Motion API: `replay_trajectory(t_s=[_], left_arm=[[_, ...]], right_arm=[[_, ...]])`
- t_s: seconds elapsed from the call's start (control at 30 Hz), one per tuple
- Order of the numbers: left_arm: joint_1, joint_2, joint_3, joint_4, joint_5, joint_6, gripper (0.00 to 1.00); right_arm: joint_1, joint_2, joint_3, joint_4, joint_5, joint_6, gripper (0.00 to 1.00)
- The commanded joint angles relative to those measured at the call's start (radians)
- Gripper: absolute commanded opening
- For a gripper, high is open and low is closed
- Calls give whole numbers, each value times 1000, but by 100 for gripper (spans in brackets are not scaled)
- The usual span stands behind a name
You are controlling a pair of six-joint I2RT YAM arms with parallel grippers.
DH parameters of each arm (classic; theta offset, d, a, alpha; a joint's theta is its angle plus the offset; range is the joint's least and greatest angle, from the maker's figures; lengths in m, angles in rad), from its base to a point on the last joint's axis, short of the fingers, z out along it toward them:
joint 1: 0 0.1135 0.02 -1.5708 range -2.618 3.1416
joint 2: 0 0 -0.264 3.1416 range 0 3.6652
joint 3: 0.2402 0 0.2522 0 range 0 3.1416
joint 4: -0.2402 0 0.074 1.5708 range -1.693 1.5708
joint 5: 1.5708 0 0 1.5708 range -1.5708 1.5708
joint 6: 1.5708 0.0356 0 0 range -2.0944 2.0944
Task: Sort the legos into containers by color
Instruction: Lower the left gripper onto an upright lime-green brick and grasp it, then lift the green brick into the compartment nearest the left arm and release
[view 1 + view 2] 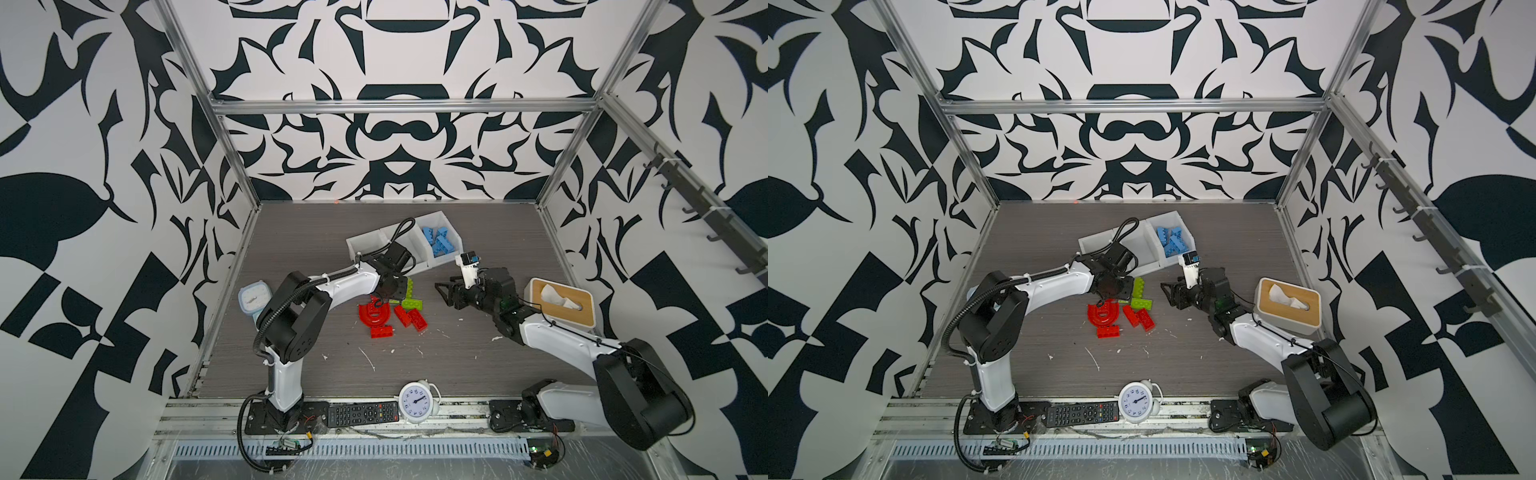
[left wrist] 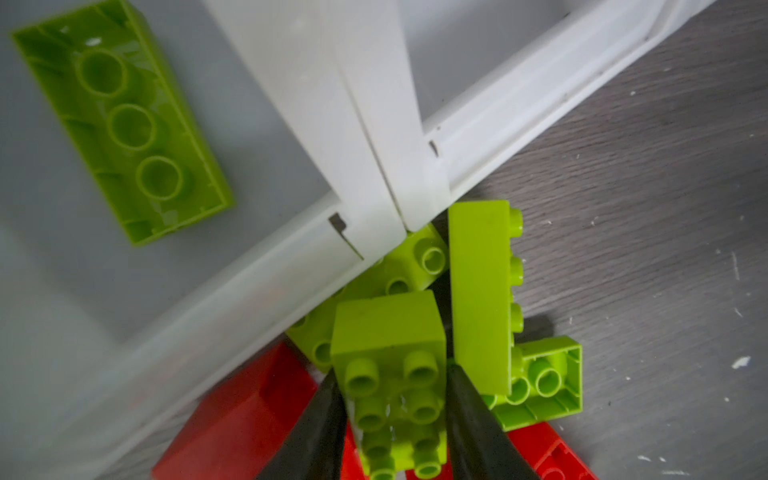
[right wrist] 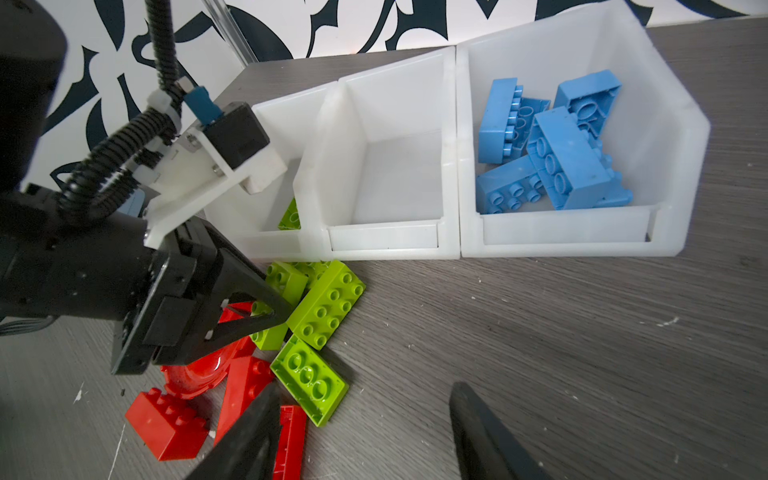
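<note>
My left gripper is shut on a lime green lego, one finger on each long side, at the foot of the containers. Other green legos lie around it, and red legos with a red arch piece lie just in front. In the row of three white bins, the left one holds a green lego. The middle one shows nothing inside. The right bin holds several light blue legos. My right gripper is open over bare table, right of the pile.
A white tissue box with a wooden lid stands to the right of the right gripper. At the front edge are a white alarm clock and a black remote. A pale blue lidded box sits at the left edge.
</note>
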Motion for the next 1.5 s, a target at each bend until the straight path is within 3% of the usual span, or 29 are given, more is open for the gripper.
replay_trajectory(t_s=[0.0, 0.2, 0.93, 1.17, 1.47], left_arm=[[6, -5, 21, -50, -21, 5, 40], [6, -26, 21, -54, -21, 11, 34], [16, -217, 58, -138, -61, 65, 35], [105, -230, 113, -158, -64, 139, 35], [219, -147, 202, -141, -13, 201, 35]], right_arm=[[6, 3, 41, -5, -11, -10, 67], [7, 2, 42, -7, -11, -11, 67], [10, 5, 46, -14, -1, -11, 67], [12, 10, 54, -25, -3, -13, 67], [13, 19, 53, -22, -3, -15, 67]])
